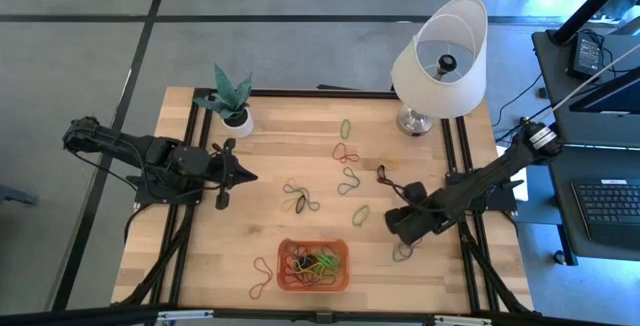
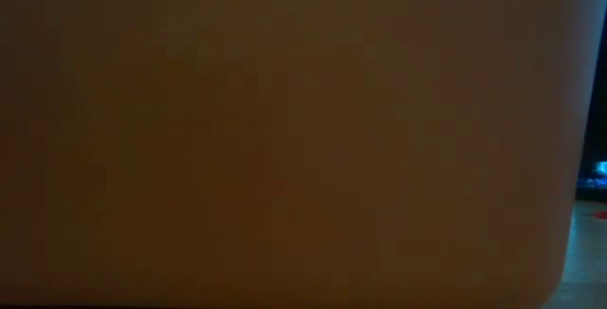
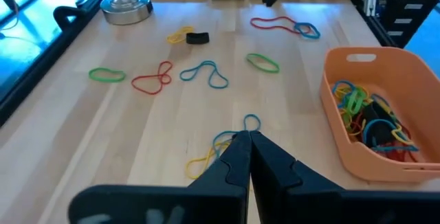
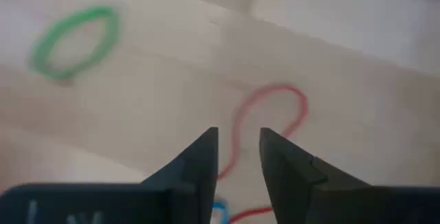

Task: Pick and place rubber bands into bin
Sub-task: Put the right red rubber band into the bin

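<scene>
one bin, one lamp, one plant pot, two grippers, and a scatter of rubber bands

on the table point(image 1: 200, 266) stand one orange bin point(image 1: 314, 287), one lamp point(image 1: 440, 56) and one potted plant point(image 1: 232, 101). two arms reach in, one gripper each: the left gripper point(image 1: 240, 175) and the right gripper point(image 1: 400, 228). loose rubber bands point(image 1: 349, 179) lie on the wood in about nine spots, some tangled so the exact number cannot be told. the heap inside the bin is too knotted to count.
</scene>
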